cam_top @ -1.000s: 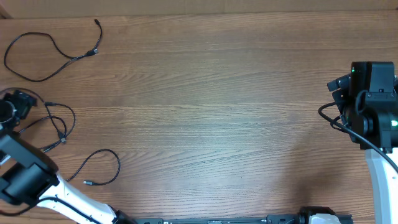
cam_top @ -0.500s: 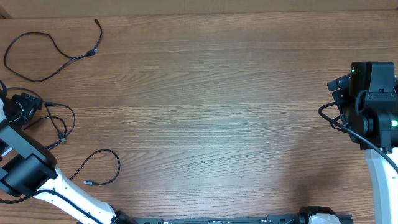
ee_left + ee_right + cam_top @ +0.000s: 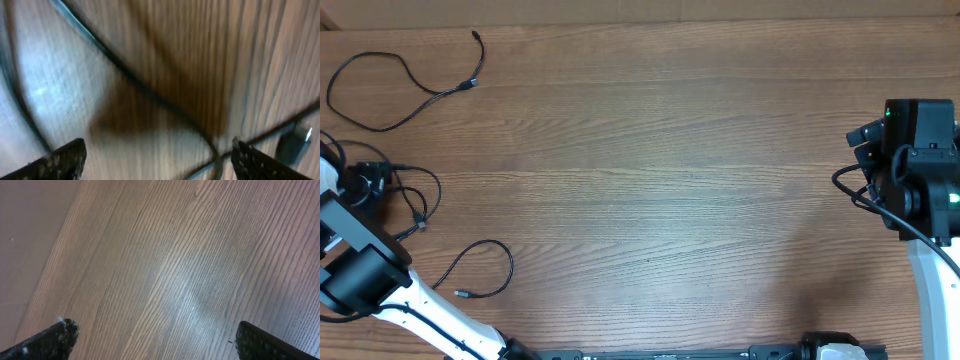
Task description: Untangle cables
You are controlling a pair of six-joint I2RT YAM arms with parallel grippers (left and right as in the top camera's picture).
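Three thin black cables lie at the table's left. One cable (image 3: 390,112) forms a loose loop at the far left back. A second cable (image 3: 420,195) loops at the left edge under my left gripper (image 3: 365,182). A third cable (image 3: 485,270) curves nearer the front. In the left wrist view the second cable (image 3: 150,92) runs blurred across the wood, with a plug (image 3: 295,140) at the right. My left gripper (image 3: 157,165) is open just above it, holding nothing. My right gripper (image 3: 155,340) is open and empty over bare wood at the far right.
The right arm (image 3: 915,160) stands at the table's right edge with its own thick black wire. The left arm's white link (image 3: 410,310) crosses the front left corner. The table's far edge shows in the right wrist view (image 3: 30,245).
My left gripper has moved toward the front and a little right, onto the middle cable's loop. The right arm has not moved.
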